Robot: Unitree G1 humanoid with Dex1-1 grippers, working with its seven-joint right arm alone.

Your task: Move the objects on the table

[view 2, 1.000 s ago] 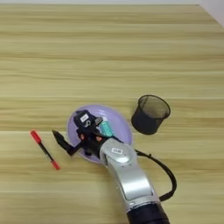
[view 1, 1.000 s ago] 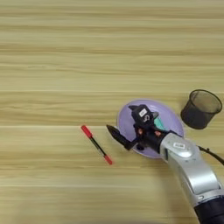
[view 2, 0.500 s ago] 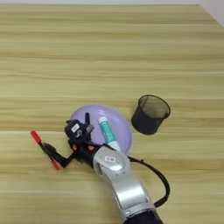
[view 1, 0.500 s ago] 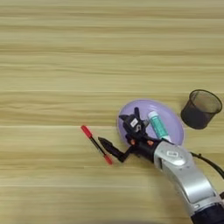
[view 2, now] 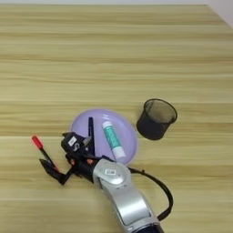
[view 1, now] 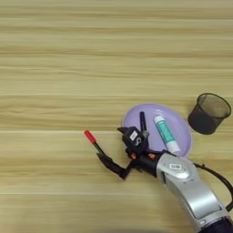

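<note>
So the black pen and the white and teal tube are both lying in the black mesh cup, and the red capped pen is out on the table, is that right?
Not quite. The black pen and the white-and-teal tube lie on the purple plate, not in the black mesh cup, which stands apart on the plate's right. The left eye view shows this plainly. The red-capped pen is indeed out on the table.

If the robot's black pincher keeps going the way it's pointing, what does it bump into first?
The right gripper points left, low over the table, right at the thin pen with the red cap. It would likely meet that pen first, though how high it sits above the pen is unclear.
</note>
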